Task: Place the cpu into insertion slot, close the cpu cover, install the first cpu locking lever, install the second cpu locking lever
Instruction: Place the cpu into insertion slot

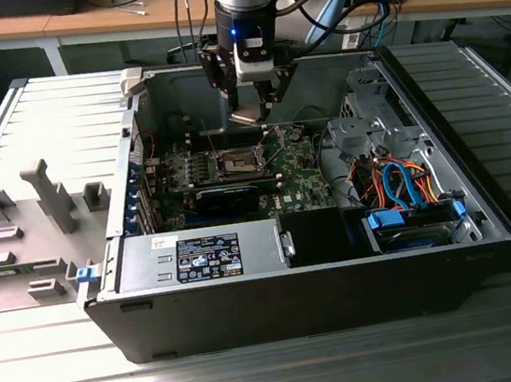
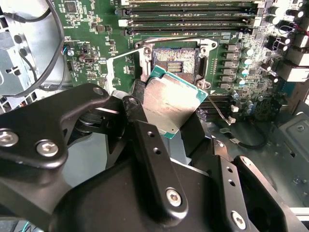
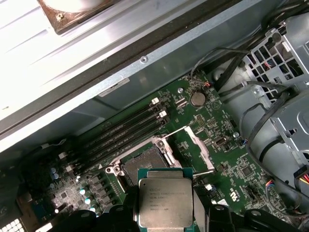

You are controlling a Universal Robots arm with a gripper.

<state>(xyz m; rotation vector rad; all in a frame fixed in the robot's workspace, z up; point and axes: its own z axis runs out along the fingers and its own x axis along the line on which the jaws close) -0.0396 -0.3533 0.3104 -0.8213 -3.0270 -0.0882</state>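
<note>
**Cpu gripped, in the air over the open socket**

Exterior view, left to right:

- Far left: a grey tray (image 1: 33, 220) with upright blocks sat on the slatted table (image 1: 261, 379), right against the case (image 1: 297, 289).
- The case lay open with its interior exposed. The PSU (image 1: 207, 254), with a label sticker, was at lower left inside it.
- Top centre: the gripper (image 1: 249, 107) hung down into the case, clamped on the cpu (image 1: 248, 117).
- The cpu was off the board (image 1: 301, 180) and apart from the socket (image 1: 238, 163), which sat just below it in the frame.
- Right of centre was the drive cage (image 1: 370, 129). Orange and blue cables (image 1: 400, 181) sat at lower right.

Second wrist view:

- Black fingers (image 2: 154, 154) pinched the cpu (image 2: 171, 108) on two sides. It was tilted, with the silver top facing the camera and the green rim showing.
- The socket (image 2: 176, 63) lay behind the cpu with its contact field exposed.

First wrist view:

- The cpu (image 3: 165, 203) overlapped one edge of the socket (image 3: 145, 164) in the picture but was not seated.
- The cover (image 3: 199, 147) was swung up and open beside the socket.
- Memory slots (image 3: 120, 133) ran along the socket's opposite side.
</note>
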